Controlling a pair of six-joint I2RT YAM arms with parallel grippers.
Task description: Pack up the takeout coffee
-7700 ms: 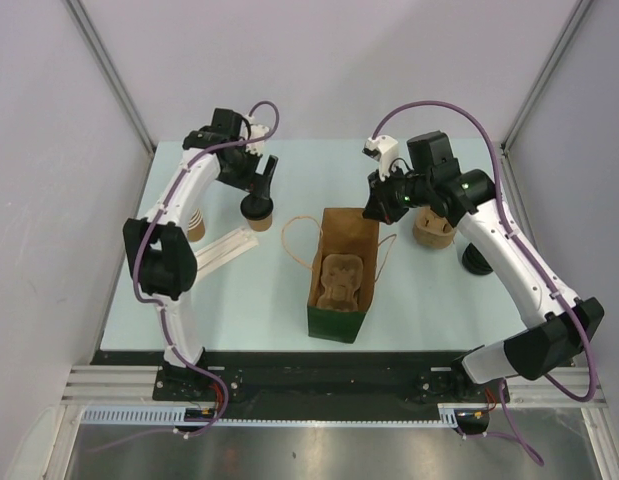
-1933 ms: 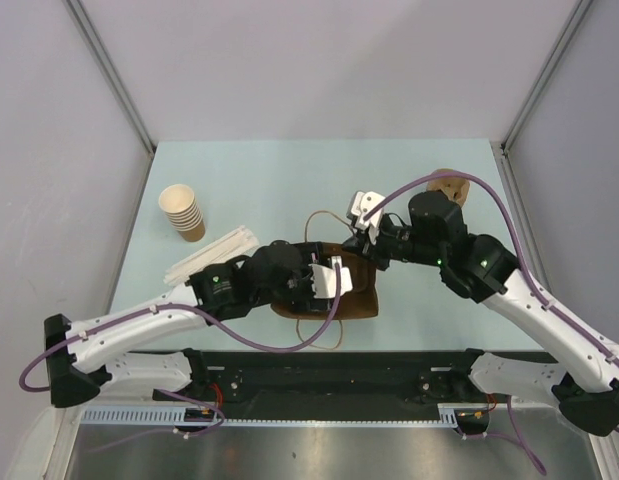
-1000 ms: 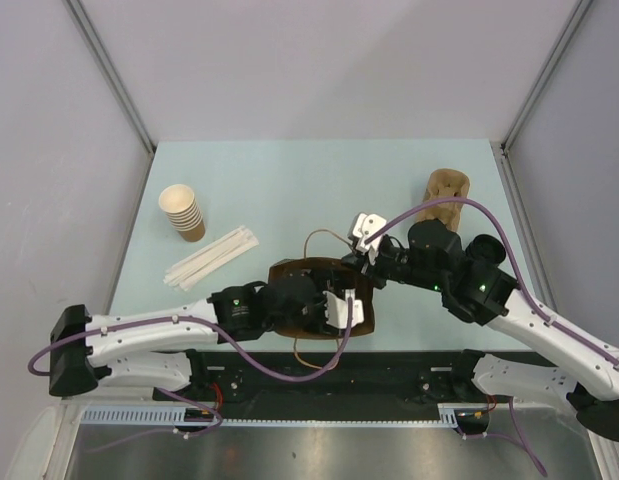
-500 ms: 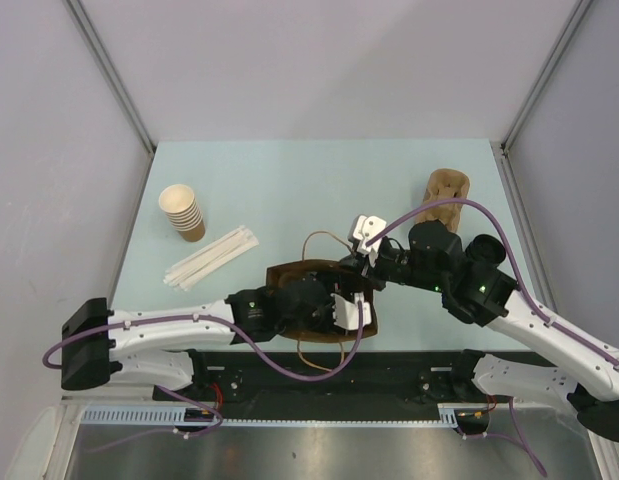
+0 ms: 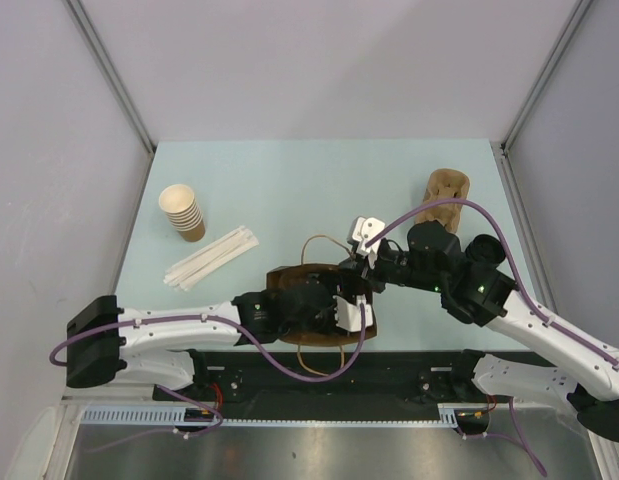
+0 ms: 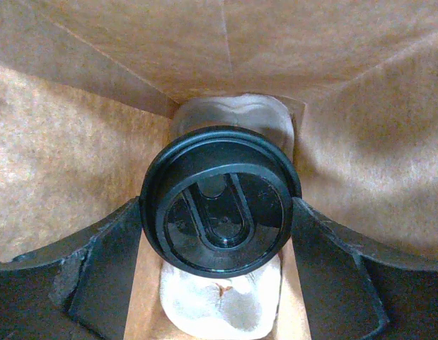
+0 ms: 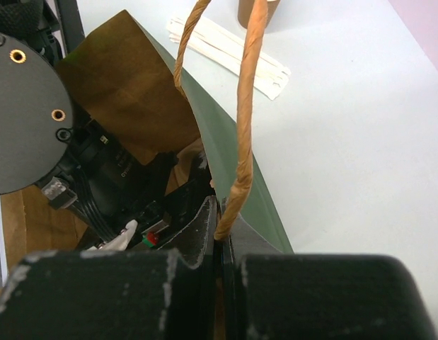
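Note:
The takeout coffee (image 6: 220, 200), seen by its round black lid, sits between my left gripper's (image 6: 219, 216) fingers (image 6: 105, 262) inside the green bag (image 7: 236, 177). The jaws press on both sides of the lid. A pale pulp carrier (image 6: 226, 312) lies on the bag's floor right under the cup. In the top view my left wrist (image 5: 319, 303) is sunk in the bag's mouth (image 5: 285, 277), and the cup is hidden there. My right gripper (image 7: 222, 237) is shut on the bag's rim and its twisted paper handle (image 7: 247, 106), also in the top view (image 5: 352, 267).
A stack of lidless paper cups (image 5: 183, 211) stands at the far left. A bundle of white stirrers (image 5: 211, 257) lies beside it. A brown pulp cup carrier (image 5: 447, 189) lies at the far right. The bag's near handle loop (image 5: 319, 360) hangs over the table's front edge.
My left arm has pushed further right and deeper into the bag with the coffee. My right gripper has kept its hold on the bag's rim.

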